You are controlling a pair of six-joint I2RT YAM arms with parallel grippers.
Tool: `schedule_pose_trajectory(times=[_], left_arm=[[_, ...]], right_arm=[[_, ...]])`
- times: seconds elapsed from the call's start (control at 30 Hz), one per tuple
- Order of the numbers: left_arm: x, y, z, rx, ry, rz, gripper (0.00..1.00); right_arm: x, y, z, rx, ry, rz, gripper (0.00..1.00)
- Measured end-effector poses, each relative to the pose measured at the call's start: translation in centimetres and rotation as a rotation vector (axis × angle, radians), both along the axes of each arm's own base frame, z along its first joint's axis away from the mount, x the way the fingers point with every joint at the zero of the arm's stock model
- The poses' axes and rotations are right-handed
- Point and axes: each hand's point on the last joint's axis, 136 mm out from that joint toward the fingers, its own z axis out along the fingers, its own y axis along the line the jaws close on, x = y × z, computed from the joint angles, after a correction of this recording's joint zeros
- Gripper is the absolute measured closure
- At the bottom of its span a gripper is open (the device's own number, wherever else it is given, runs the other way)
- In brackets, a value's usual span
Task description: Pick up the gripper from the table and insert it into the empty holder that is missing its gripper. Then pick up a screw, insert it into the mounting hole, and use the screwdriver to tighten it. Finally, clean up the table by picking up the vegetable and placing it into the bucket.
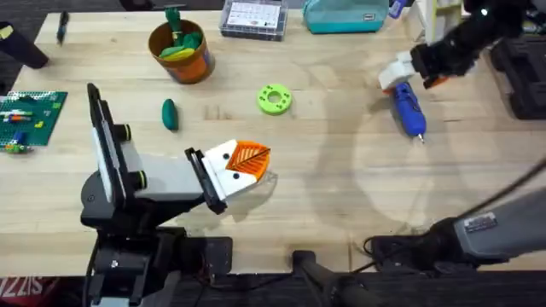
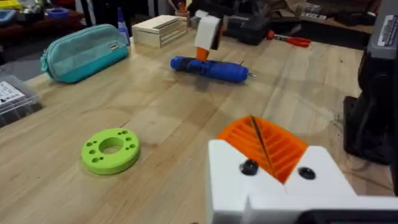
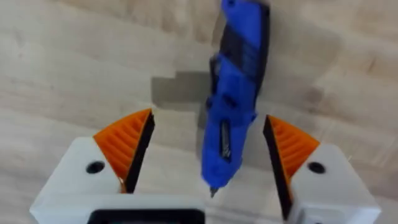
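Right gripper (image 1: 408,81): at 2 o'clock on the bench (image 1: 341,205), low over the screwdriver's (image 1: 409,109) rear end; fingers (image 3: 127,146) spread apart, one on each side of the blue body, with a gap showing on both sides in the wrist view
Screwdriver: lies flat at 2 o'clock, bit toward the near edge; bare wood all round it except where the right gripper stands
Left gripper (image 1: 243,166): near bench centre, toward 7 o'clock, lying low with its tips toward 3 o'clock; the two orange pads (image 2: 264,144) sit pressed together, nothing between them
Vegetable (image 1: 170,114): dark green, flat on the bench at 10 o'clock, between the left arm and the bucket (image 1: 181,51), touching neither
Bucket: at 11 o'clock close to the far edge, yellow and green toy pieces inside
Green ring (image 1: 274,99): near 12 o'clock, alone on bare wood
Pouch (image 1: 344,14): teal, at the far edge around 1 o'clock, beside a clear parts box (image 1: 252,19)
Open room: wide bare stretch from centre to the near right edge, between left gripper and screwdriver
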Motion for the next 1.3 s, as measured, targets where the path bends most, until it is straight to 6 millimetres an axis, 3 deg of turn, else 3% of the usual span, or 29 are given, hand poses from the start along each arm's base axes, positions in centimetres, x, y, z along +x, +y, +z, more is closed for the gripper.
schedule_pose_trajectory(times=[0.23,0.27,0.43,0.87,1.1,1.3], left_arm=[[0.0,0.0,0.0,0.0,0.0,0.0,0.982],[0.0,0.0,0.0,0.0,0.0,0.0,0.982],[0.0,0.0,0.0,0.0,0.0,0.0,0.982],[0.0,0.0,0.0,0.0,0.0,0.0,0.982],[0.0,0.0,0.0,0.0,0.0,0.0,0.982],[0.0,0.0,0.0,0.0,0.0,0.0,0.982]], right_arm=[[4.3,-0.8,-1.5,-0.023,0.003,0.057,0.008],[4.9,-1.1,-2.6,-0.038,0.021,0.075,0.008],[4.5,-1.6,-4.6,-0.07,0.079,0.11,0.007],[4.3,-1.8,-4.8,-0.078,0.085,0.118,0.008],[3.4,-1.9,-6.6,-0.086,0.106,0.117,0.008],[3.7,-2.0,-6.6,-0.091,0.07,0.114,0.008]])
